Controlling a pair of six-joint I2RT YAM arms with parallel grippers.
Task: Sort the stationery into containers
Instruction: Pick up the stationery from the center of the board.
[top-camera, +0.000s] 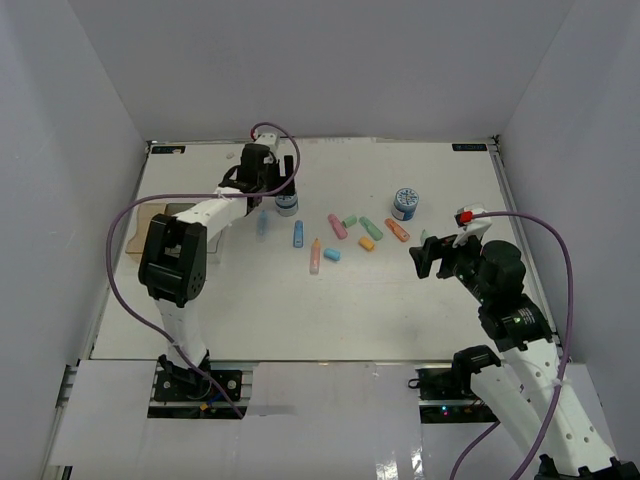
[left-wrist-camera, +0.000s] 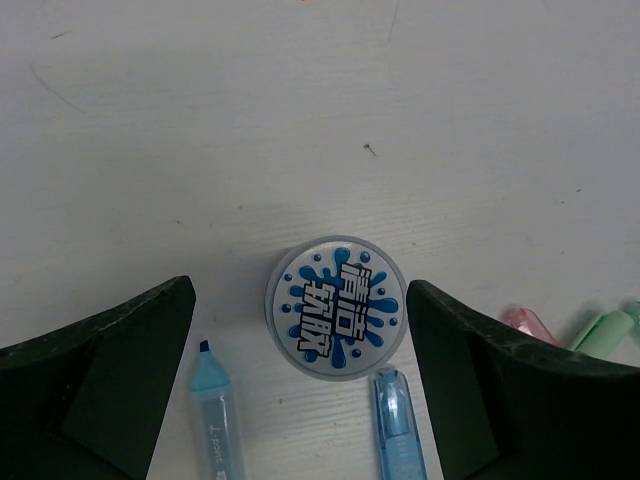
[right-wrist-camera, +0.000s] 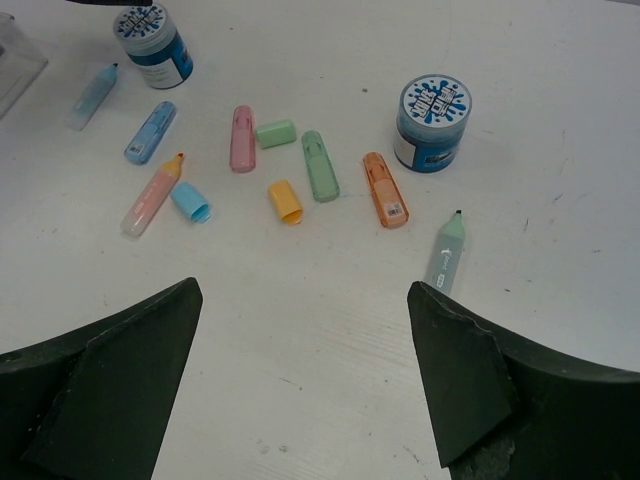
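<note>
The left arm (top-camera: 205, 215) is out over the far-left of the counter (top-camera: 300, 310). The left jaws are spread wide and hold nothing. Straight beneath them, right of centre in the gap, stands a blue-and-white roll (left-wrist-camera: 335, 320), upright, lid facing up. It's round, so there's no long axis to line up with, and a small shift right, then a drop and squeeze looks like all it needs. This arm is clearly the nearer one. Watch the neighbours, though: an uncapped blue marker (left-wrist-camera: 215, 420) and a second blue marker (left-wrist-camera: 397, 425) lie just beside the roll, close enough to get nudged.

Over on the other side, the right arm (top-camera: 500, 285) hovers with the right jaws wide too, also empty. A mint marker (right-wrist-camera: 447, 252) lies nearest ahead, tip pointing away, and the second roll (right-wrist-camera: 432, 125) is beyond it.

As for containers, a tan bin (top-camera: 145, 225) sits left of the left arm, half hidden. A clear bin (right-wrist-camera: 15, 60) shows only a corner. I can't tell what's in either.
</note>
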